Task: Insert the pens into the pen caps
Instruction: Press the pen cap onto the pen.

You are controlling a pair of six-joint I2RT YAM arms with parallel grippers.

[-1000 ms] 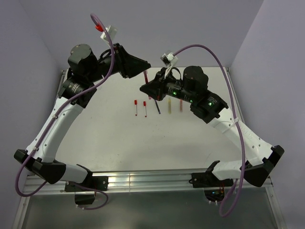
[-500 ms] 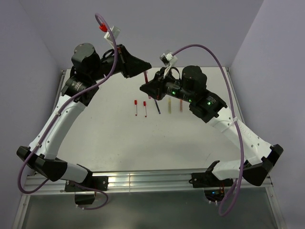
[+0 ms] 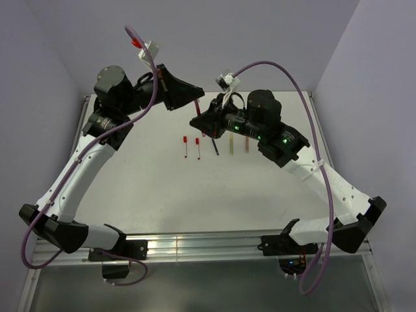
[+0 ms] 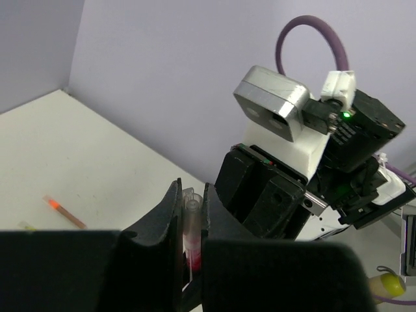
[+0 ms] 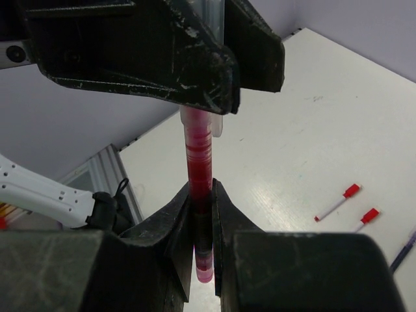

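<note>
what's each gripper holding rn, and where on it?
The right gripper clamps the dark red pen near one end between its fingers. The left gripper pinches the clear cap over the pen's other end, fingers on its sides.

The left arm (image 3: pixel 71 172) and right arm (image 3: pixel 348 193) have white shells with black joints and bases. A thick purple cable (image 4: pixel 312 21) runs along each. Green lights (image 3: pixel 284 138) dot the right arm's motors. The left tool (image 4: pixel 190 203) and right tool (image 5: pixel 201 195) are black and scuffed

The left gripper (image 4: pixel 190 195) and right gripper (image 5: pixel 201 195) meet tip to tip above the table's (image 3: pixel 195 201) far middle, one red pen (image 5: pixel 198 149) and clear cap (image 4: pixel 191 209) clamped between them, barring the way. Loose pens (image 3: pixel 214 146) lie in a row beneath. The near half lies open.
</note>
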